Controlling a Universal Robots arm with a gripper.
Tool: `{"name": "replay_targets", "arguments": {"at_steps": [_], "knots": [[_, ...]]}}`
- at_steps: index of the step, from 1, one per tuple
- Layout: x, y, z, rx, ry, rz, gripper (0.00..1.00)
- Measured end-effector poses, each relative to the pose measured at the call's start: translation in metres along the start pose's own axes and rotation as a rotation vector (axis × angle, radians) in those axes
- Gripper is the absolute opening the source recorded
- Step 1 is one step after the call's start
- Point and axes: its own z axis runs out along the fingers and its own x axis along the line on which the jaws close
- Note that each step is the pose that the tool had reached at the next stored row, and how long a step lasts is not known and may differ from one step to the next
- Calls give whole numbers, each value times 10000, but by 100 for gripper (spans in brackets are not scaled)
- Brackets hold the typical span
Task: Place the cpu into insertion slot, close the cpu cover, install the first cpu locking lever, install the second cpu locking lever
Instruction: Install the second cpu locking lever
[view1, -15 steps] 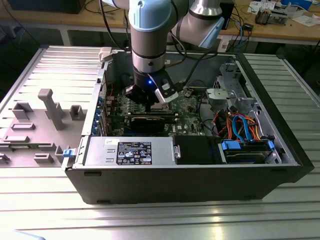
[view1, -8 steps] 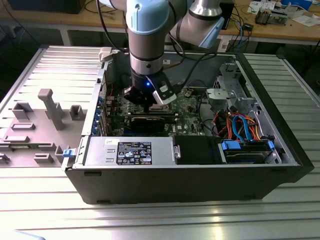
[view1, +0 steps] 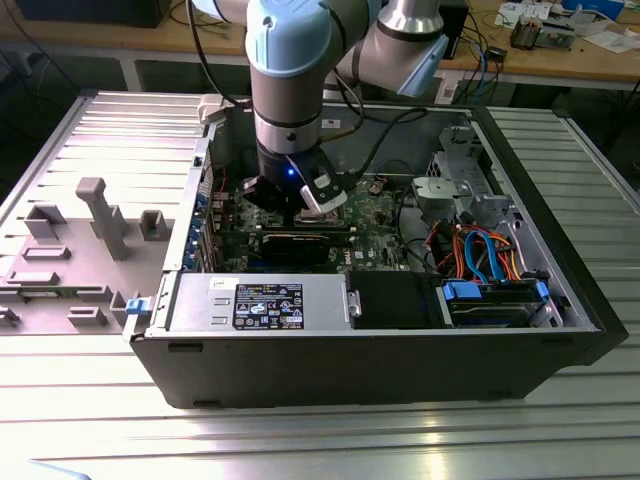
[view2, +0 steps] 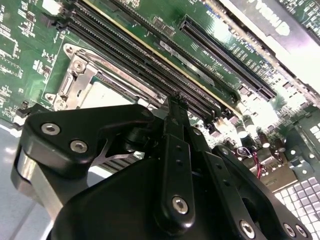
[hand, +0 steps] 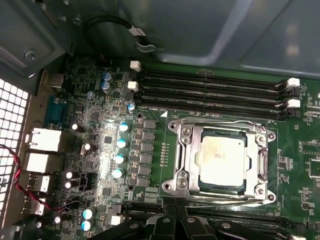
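The cpu (hand: 221, 159) lies flat in the insertion slot (hand: 261, 191) on the green motherboard, its silvery top showing. The cpu cover (hand: 186, 150) is down around it as a metal frame. A thin wire lever (hand: 220, 201) runs along the socket edge nearest my gripper (hand: 176, 214). The black fingers stand together at that edge, just over the lever, with nothing visibly between them. In the second wrist view the gripper's tip (view2: 176, 102) hangs beside the socket (view2: 75, 75), where a corner of the cpu (view2: 107, 95) shows. In the exterior view the gripper (view1: 300, 205) is deep inside the open computer case.
Long black memory slots (hand: 210, 87) run beside the socket. Blue-topped capacitors (hand: 121, 142) and rear ports (hand: 42, 140) stand beyond it. The case holds a power supply (view1: 260, 300) and cabled drive bays (view1: 480, 250). A grey fixture (view1: 100, 215) stands at the exterior view's left.
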Motion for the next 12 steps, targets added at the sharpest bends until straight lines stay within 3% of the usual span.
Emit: {"name": "replay_targets", "arguments": {"at_steps": [4, 12], "knots": [[0, -3, 26, -113, -9, -29, 11], [1, -4, 26, -123, -8, -29, 11]]}}
